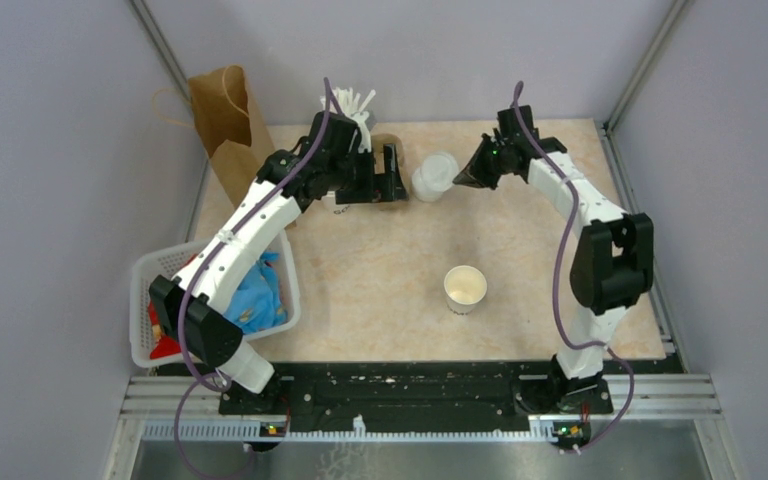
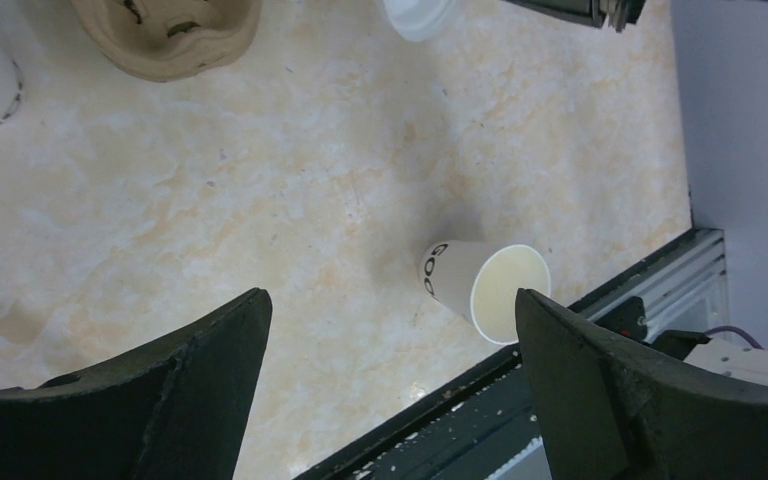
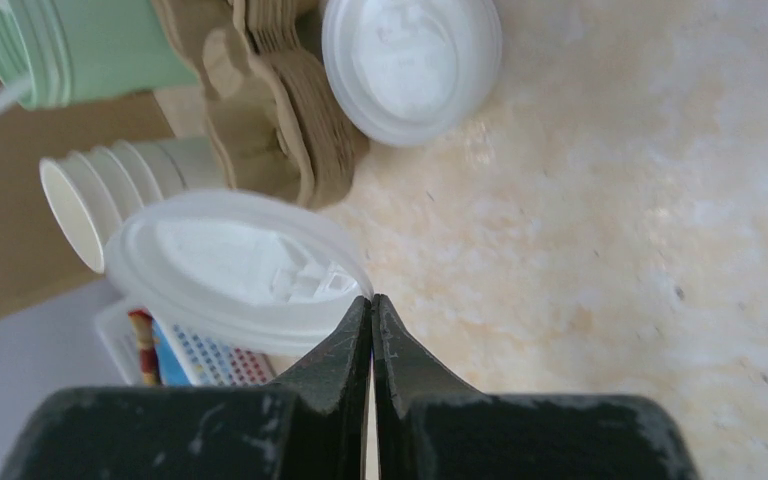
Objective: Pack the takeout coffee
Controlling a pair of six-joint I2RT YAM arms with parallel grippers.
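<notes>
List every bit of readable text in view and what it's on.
"GOO", partly hidden, uncertain: dark letters on the side of the paper cup.
Raised marks on the white lid pinched by the right gripper: too blurred to read.
Packets in the basket: print too small.
Nothing else readable.

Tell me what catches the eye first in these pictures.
The right claw is pinched shut on the rim of a white plastic lid at the far middle of the table. A lidless paper cup with dark lettering stands alone mid-table, and the left claw hangs wide open near the far edge.
</notes>
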